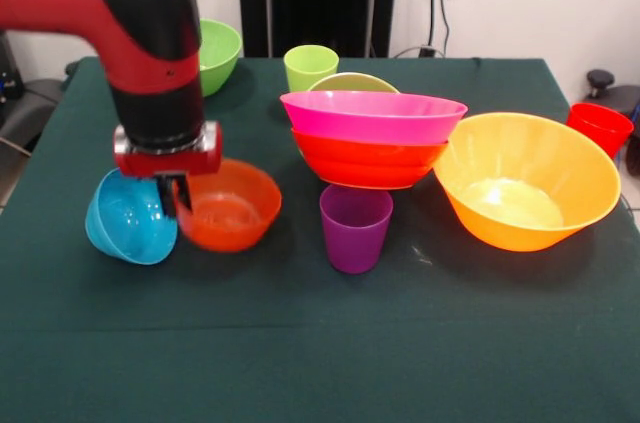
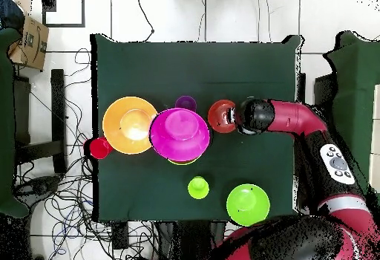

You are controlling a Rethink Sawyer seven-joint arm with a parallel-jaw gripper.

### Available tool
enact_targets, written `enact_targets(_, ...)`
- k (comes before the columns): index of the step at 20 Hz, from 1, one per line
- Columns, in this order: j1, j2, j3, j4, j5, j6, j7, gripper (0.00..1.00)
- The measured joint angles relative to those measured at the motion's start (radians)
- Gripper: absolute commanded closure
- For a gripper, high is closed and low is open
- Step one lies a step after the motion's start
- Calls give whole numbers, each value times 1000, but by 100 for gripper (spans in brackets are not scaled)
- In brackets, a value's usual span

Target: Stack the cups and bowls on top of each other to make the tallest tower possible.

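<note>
My gripper (image 1: pixel 177 195) is shut on the rim of the small orange-red bowl, right beside the small blue bowl, which rests tilted on the cloth. In the overhead view the gripper (image 2: pixel 236 117) sits at the orange-red bowl's (image 2: pixel 220 116) edge and the arm hides the blue bowl. The tower (image 1: pixel 372 138) is the pink bowl (image 1: pixel 372 115) on the red-orange bowl (image 1: pixel 368 161), with a lime green bowl (image 1: pixel 354 82) showing behind. The purple cup (image 1: pixel 355 228) stands in front of it. The lime green cup (image 1: pixel 310 65) stands behind it.
The large orange bowl (image 1: pixel 527 181) sits at the right, with the red cup (image 1: pixel 600 127) beyond it at the table's edge. A second lime green bowl (image 1: pixel 217 53) sits at the far left, behind my arm. The dark green cloth (image 1: pixel 320 343) covers the table.
</note>
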Motion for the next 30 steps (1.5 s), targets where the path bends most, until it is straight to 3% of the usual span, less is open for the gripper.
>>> enact_targets(10, -7, -164, 0, 137, 6, 22, 0, 100)
enact_targets(19, -21, -268, 4, 195, 48, 69, 0, 100)
enact_targets(30, -45, -442, 8, 252, 127, 210, 0, 100)
